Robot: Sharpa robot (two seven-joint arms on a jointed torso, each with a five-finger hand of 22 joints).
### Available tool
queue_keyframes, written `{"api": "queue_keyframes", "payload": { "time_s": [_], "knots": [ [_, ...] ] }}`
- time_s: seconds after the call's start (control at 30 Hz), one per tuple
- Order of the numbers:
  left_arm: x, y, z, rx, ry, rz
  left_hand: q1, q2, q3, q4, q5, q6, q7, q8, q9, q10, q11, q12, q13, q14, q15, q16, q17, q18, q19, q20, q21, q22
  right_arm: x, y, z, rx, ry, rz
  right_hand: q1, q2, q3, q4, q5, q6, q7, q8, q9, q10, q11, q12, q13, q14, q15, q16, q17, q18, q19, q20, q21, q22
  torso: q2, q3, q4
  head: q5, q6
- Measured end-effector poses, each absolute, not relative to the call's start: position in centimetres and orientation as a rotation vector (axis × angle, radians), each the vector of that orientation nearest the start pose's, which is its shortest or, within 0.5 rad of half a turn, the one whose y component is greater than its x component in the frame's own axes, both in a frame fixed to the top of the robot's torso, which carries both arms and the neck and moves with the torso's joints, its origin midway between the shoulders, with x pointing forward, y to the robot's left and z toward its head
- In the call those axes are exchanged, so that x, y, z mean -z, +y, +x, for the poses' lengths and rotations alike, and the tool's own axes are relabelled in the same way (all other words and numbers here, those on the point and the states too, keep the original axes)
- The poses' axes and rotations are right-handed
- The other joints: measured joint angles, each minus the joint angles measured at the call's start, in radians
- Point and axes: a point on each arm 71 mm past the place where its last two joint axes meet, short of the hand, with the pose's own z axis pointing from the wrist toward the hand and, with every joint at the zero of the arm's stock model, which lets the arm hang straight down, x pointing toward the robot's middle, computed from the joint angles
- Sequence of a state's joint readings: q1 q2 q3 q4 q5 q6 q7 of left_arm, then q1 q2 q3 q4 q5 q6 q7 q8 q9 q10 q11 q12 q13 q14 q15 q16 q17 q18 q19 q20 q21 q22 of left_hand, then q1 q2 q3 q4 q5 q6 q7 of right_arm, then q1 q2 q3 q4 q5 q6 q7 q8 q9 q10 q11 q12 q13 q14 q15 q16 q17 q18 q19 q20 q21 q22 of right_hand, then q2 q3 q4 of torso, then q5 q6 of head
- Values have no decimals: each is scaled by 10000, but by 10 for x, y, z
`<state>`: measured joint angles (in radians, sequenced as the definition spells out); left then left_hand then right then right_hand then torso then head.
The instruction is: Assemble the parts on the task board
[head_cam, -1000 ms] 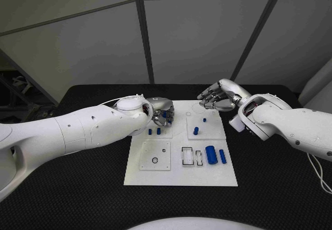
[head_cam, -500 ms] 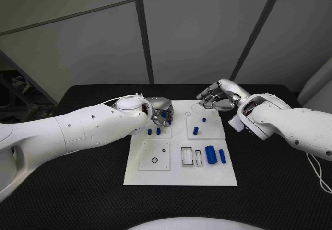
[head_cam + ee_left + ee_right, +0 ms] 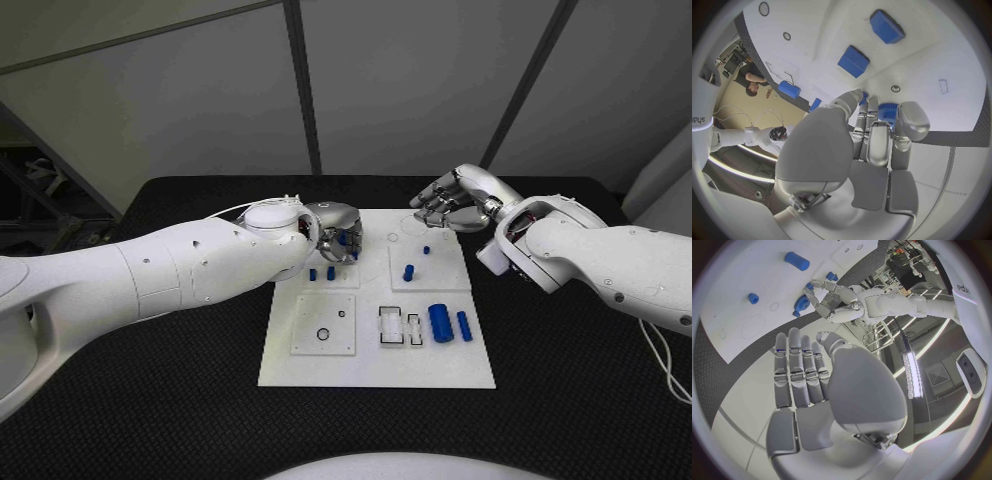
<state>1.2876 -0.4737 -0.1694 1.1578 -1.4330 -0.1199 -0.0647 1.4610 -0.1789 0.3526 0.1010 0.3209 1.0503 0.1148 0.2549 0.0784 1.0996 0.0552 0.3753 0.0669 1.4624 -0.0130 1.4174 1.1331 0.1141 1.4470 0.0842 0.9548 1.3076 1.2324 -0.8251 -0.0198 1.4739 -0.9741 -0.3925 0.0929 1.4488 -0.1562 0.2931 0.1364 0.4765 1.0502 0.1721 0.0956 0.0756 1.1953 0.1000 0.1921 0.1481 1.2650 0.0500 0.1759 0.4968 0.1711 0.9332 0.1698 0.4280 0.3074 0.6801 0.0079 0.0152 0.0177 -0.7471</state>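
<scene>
Bench (image 3: 173, 400): black, carries the white task board (image 3: 375, 365) at centre.
Task board: flat plate w/ raised white sub-panels; near-left panel (image 3: 323, 324) shows small rings/holes; slotted recesses (image 3: 392, 326) mid-near area.
Parts, near-right: two blue cylinders (image 3: 440, 322) lying side by side just beside the recesses; larger one nearer the slots.
Parts, far-right panel: small blue pieces (image 3: 410, 271) standing on it, apart from each other.
Parts, far-left panel: two small blue pegs (image 3: 322, 273) upright, just below left robot hand.
Left robot hand (image 3: 338, 234): over far-left corner of board, fingers curled in; left wrist view shows fingertips (image 3: 879, 125) closed round a blue part (image 3: 887, 110), pinching it, close above the board surface.
Right robot hand (image 3: 450, 206): at far-right edge of board, fingers (image 3: 798, 365) straight and side by side per right wrist view, thumb apart; holds nothing, hovers off the board.
Blue blocks (image 3: 854, 61): two, seen in left wrist view, on board beyond the left robot hand.
</scene>
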Motion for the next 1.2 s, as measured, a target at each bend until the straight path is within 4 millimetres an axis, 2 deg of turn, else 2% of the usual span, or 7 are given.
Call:
{"api": "queue_keyframes", "payload": {
  "time_s": [0.47,0.87,1.2],
  "knots": [
    [212,118,533,6088,18298,3526,-43,41,295,-140,-13,292,30,-79,61,324,2,-315,21,31,-31,40,36,0,73,-73,194,0,158,-207,504,-9731,15788,2342,0,0,0,0,51,0,0,0,0,37,37,0,-10,0,0,0,8,-1,0,0,0,-1,-6,-10,12,-27,29],
    [182,131,533,6594,17532,2876,-42,41,351,-197,-13,363,30,-115,71,429,-33,-405,21,31,-31,40,49,-1,72,-72,252,-1,159,-210,505,-9656,15787,2375,0,0,0,0,51,0,0,0,0,36,37,0,-10,0,0,0,7,0,0,0,0,-2,-16,-9,27,-7,77],
    [180,153,532,6432,17632,2493,-42,40,351,-197,-14,362,30,-178,77,464,0,-466,22,31,-31,39,47,-2,72,-72,251,-1,159,-211,506,-9631,15794,2385,0,0,0,0,51,0,0,0,0,36,36,0,-9,0,0,0,6,0,0,0,0,-2,-15,-6,42,54,68]
  ]
}}
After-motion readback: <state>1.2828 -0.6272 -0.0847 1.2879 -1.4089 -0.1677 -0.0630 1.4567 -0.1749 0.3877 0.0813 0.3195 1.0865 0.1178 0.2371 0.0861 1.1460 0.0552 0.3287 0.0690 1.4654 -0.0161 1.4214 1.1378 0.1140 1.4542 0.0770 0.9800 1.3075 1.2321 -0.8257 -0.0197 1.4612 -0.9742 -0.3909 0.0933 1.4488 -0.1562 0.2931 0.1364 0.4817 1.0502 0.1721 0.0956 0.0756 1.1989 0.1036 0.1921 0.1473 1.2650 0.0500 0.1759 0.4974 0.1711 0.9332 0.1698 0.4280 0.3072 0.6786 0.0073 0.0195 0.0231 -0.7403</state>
